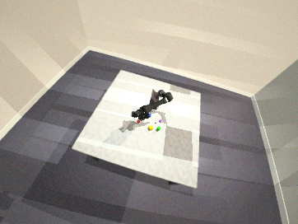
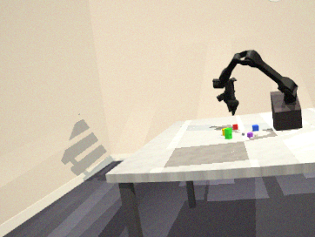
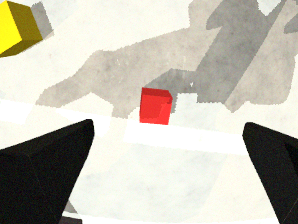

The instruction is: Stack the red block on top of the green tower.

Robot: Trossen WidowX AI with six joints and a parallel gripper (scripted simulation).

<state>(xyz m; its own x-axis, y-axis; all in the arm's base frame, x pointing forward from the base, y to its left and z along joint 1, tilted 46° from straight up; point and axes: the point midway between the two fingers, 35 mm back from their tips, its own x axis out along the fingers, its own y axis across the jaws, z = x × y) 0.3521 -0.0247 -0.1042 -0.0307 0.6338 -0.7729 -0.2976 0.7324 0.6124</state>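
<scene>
The red block lies flat on the table. In the wrist view it sits between the two fingers from side to side, a little beyond the line of their tips. My gripper is open and empty, pointing down above the table, over the red block's area. The green tower stands upright, taller than the loose blocks, with nothing on top. It is outside the wrist view. Its separate blocks cannot be told apart.
A yellow block is close beside the green tower. A blue block lies nearer the arm's base. A purple block and a tiny dark object lie between the tower and the base.
</scene>
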